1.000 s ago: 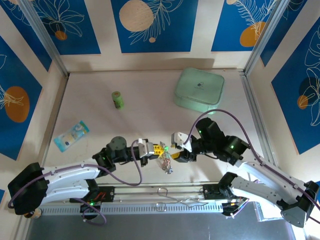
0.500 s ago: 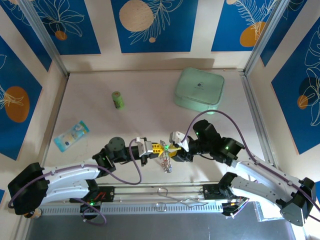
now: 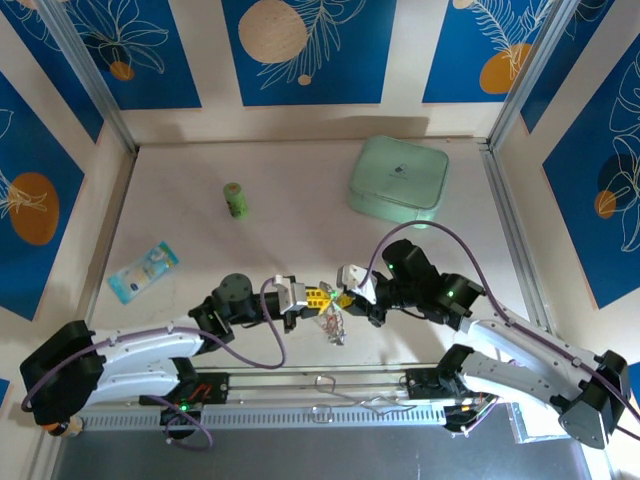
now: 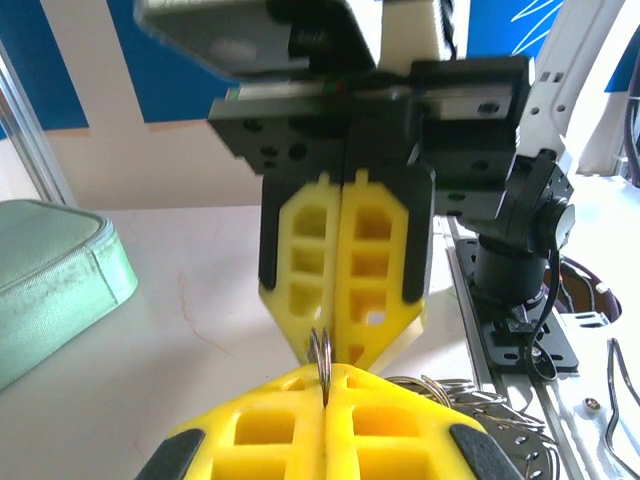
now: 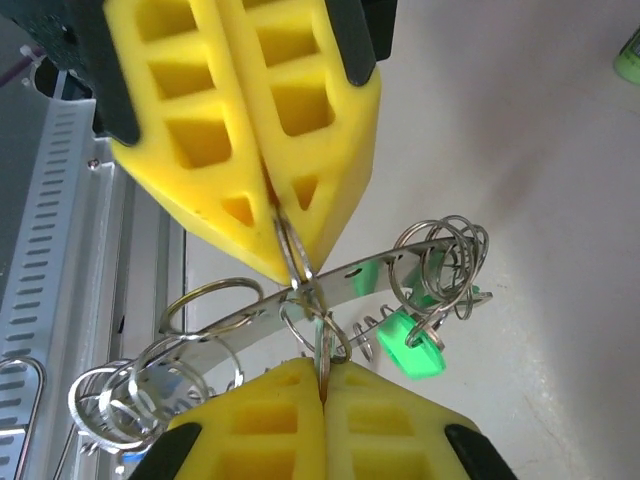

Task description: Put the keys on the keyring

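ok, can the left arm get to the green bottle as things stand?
Probably not yet. The left gripper is shut on the keyring, and the right gripper pinches it too. Nothing lies on the table between it and the green bottle.

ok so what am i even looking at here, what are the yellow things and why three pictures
It's a robot: a left arm and a right arm, bolted at the near edge of a table. One picture looks down from above. The other two come from a camera on each wrist, and the yellow blocks there are gripper fingers. From above, the left gripper and right gripper meet tip to tip. Both are shut, each pinching a thin metal ring of the keyring bunch, where a green-tagged key dangles. On the table lie a mint-green box, a green bottle and a blue packet.
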You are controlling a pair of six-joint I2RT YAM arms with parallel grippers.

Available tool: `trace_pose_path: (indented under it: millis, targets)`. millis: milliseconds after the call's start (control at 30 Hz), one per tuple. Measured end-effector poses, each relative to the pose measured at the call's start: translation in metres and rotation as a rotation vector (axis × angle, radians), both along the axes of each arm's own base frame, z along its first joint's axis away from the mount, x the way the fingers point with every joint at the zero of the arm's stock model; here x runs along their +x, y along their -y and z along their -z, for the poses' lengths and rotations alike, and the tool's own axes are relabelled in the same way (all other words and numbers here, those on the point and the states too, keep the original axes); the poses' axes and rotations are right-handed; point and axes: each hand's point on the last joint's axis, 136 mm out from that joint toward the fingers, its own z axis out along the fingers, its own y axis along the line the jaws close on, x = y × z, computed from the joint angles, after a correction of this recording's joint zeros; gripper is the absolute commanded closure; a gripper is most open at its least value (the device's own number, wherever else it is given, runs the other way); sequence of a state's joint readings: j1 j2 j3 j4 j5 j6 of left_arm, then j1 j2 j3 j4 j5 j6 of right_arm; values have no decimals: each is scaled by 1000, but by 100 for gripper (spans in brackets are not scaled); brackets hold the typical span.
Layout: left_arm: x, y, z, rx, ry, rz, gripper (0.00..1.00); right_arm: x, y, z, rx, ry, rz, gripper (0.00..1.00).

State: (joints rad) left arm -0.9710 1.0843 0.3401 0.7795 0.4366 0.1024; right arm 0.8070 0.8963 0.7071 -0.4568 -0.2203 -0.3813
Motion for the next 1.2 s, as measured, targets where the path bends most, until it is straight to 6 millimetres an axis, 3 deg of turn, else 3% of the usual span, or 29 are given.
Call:
trace_pose_path:
  millis: [167,367,633,867,1133,1200]
  targets:
    - [0,5,2,-13,-1,16,100,-1,-3,3,-19,-8,-11,87]
    - [-1,6,-3,-33,14,28,100,-1,6,-4,-7,13,9,64]
    - [-3,6,-3,-33,25,39,100,-7,12,-35,91,104,-6,61]
    - [-6,6,-4,-34,25,58,100,-4,2,-36,118,83,-23,68]
    - [-5,6,-3,-33,24,52,100,-5,-5,-29,119,37,-43,100]
    - [-3,6,-3,-32,24,41,87,-5,-5,-29,118,37,-42,100]
